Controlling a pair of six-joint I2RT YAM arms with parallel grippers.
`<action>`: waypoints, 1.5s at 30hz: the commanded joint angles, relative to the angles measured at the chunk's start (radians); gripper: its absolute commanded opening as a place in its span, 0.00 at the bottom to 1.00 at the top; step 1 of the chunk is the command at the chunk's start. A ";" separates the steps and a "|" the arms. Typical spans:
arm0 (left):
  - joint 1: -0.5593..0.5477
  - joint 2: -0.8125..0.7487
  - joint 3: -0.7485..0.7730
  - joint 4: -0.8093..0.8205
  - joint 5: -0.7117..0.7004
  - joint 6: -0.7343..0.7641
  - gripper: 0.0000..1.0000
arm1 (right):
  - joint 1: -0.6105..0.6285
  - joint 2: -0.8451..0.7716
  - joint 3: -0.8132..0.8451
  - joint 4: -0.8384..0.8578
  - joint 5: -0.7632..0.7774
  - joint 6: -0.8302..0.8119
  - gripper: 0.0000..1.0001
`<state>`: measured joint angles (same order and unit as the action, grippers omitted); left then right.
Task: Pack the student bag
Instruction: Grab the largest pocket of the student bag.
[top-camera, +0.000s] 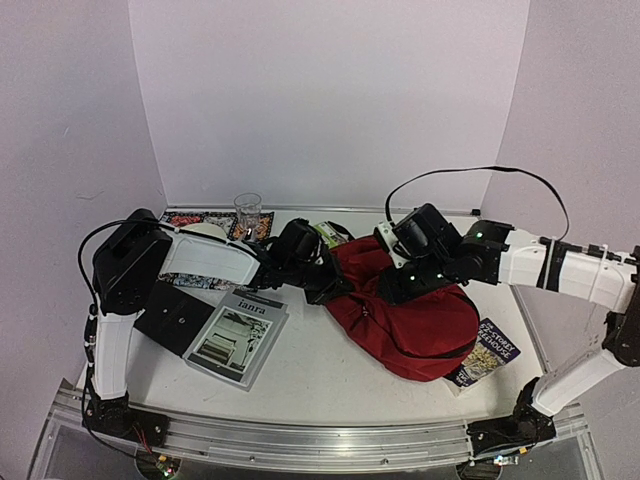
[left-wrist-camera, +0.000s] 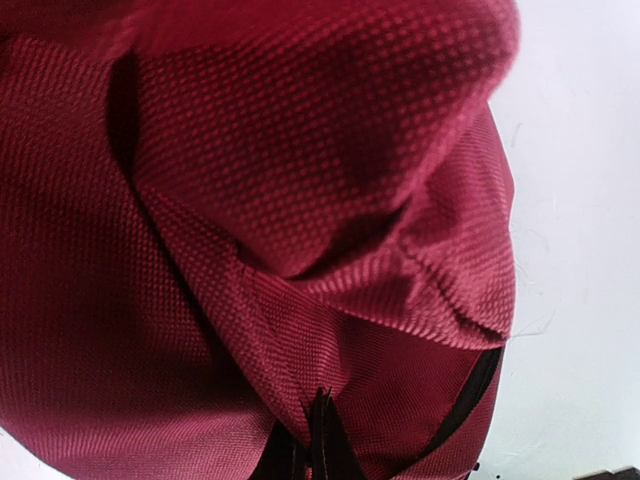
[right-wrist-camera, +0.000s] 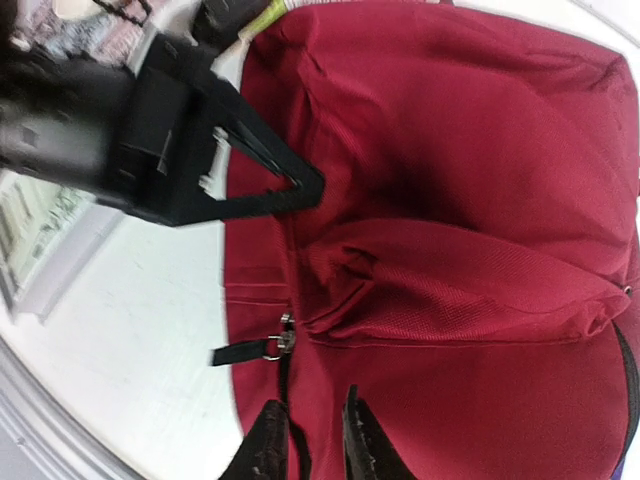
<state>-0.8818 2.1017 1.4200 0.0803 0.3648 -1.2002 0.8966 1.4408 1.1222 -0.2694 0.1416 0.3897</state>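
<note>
The student bag (top-camera: 425, 315) is a dark-red fabric backpack lying crumpled right of the table's middle. My left gripper (top-camera: 322, 287) is at its left edge; in the left wrist view it (left-wrist-camera: 320, 400) is shut, pinching a fold of the red fabric (left-wrist-camera: 300, 200). The right wrist view shows that left gripper (right-wrist-camera: 305, 188) shut on the bag's edge (right-wrist-camera: 450, 150). My right gripper (top-camera: 398, 288) is on top of the bag. Its fingertips (right-wrist-camera: 312, 405) stand narrowly apart with fabric and the black zip line between them. A metal zip pull (right-wrist-camera: 275, 345) with a black tab lies just beyond them.
A grey book (top-camera: 236, 340) and a flat black item (top-camera: 178, 320) lie at the front left. A clear glass (top-camera: 247, 212) and a patterned sheet (top-camera: 195, 220) stand at the back. A green-white packet (top-camera: 331, 234) lies behind the bag. A purple book (top-camera: 485, 355) lies at the bag's right.
</note>
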 joint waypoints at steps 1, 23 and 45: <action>0.001 -0.050 0.046 0.059 -0.044 -0.021 0.00 | 0.018 -0.060 0.070 -0.078 -0.003 0.086 0.30; -0.018 -0.065 0.084 0.083 -0.111 -0.131 0.00 | 0.176 0.071 0.004 0.056 0.108 0.532 0.39; -0.037 -0.079 0.069 0.087 -0.119 -0.161 0.00 | 0.168 0.181 -0.103 0.203 0.179 0.779 0.39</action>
<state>-0.9079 2.1014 1.4532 0.0891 0.2559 -1.3444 1.0714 1.5932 1.0319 -0.0864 0.2604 1.1282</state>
